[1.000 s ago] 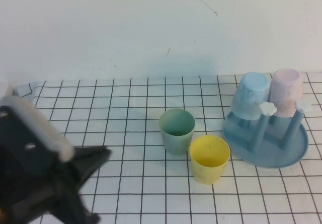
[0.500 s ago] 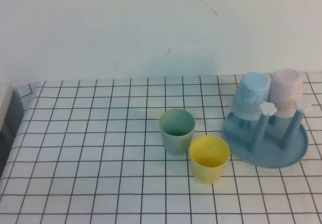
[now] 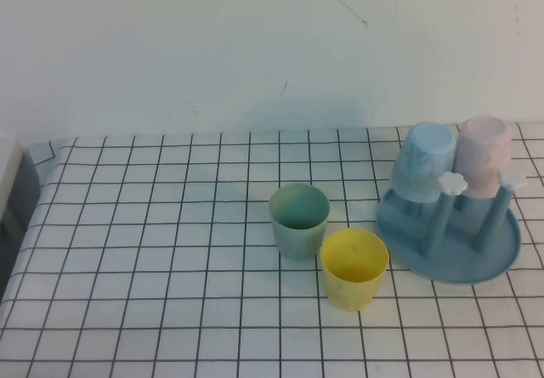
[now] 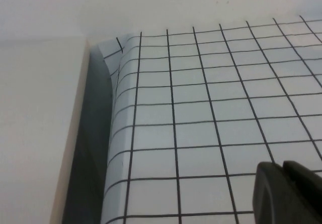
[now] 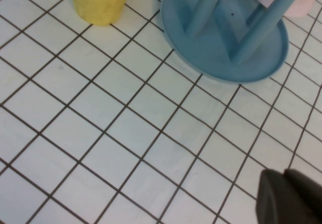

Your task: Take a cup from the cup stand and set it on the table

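The yellow cup [image 3: 354, 267] stands upright on the gridded table [image 3: 153, 225], just left of the blue cup stand [image 3: 449, 234]. In the right wrist view the cup [image 5: 100, 0] and the stand [image 5: 226, 38] lie well ahead of my right gripper [image 5: 284, 174], which is shut and holds nothing, above bare cloth. My left gripper [image 4: 283, 167] is also shut and empty, hovering near the table's front left. Neither arm shows in the high view.
A pale green cup [image 3: 299, 220] stands upright beside the yellow one. A light blue cup [image 3: 423, 160] and a pink cup [image 3: 483, 155] hang upside down on the stand's pegs. The cloth's left edge [image 4: 113, 133] drops off beside a beige ledge [image 4: 40, 123].
The left arm, which filled the lower left of the high view a second ago, has pulled back out of that view. The cups and the stand have not moved.
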`<state>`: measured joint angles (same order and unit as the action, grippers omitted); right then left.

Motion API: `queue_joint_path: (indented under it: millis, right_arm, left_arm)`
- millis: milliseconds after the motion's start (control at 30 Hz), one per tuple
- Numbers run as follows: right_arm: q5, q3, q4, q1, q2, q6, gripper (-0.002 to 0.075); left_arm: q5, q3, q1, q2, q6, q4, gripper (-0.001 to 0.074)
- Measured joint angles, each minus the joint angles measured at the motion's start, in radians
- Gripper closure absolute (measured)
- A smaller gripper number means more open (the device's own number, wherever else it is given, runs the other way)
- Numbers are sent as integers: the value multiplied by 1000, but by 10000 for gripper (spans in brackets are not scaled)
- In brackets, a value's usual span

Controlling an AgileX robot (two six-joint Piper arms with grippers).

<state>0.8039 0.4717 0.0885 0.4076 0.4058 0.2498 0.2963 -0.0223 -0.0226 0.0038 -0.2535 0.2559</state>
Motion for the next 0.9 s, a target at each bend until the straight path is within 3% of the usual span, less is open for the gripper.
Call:
queue_joint_path:
  millis: [167,567,900]
  right_arm:
    - [0,0,-3,0,0,0,727]
    - [8,0,-8,0,0,0,727]
    - [10,0,-10,0,0,-1,727]
  left_arm:
    - [16,0,-2,-13,189,-80,737]
    - [22,2,-4,-15,353,-158,737]
    - [26,4,-102,-15,382,-204,737]
